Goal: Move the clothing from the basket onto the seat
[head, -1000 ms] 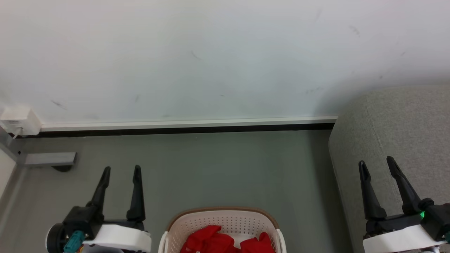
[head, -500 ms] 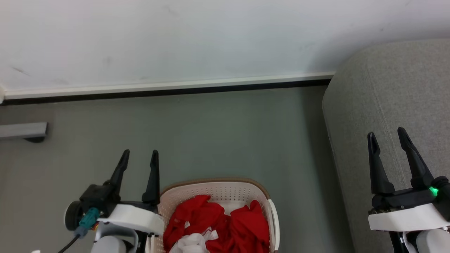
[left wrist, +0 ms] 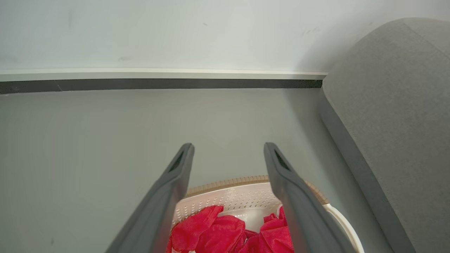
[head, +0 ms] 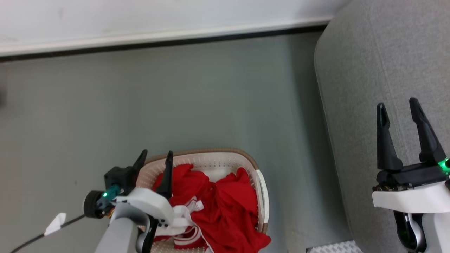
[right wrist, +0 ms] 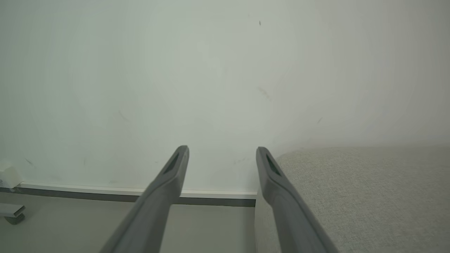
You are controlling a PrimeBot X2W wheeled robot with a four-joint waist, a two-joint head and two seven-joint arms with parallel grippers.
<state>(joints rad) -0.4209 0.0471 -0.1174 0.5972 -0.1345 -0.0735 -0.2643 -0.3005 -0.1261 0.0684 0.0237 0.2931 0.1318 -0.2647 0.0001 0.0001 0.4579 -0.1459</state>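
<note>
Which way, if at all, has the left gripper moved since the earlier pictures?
Yes. Against the basket, the left gripper went rightward: before beside it, now over its left rim.

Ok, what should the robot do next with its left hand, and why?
Probably lower the left hand into the basket, onto the red shirt. The hand is open and empty, hovering over the basket, and the shirt lies crumpled inside.

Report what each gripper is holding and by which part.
Nothing is held. The left gripper is open above the clothing in the basket; the right gripper is open near the seat.
</note>
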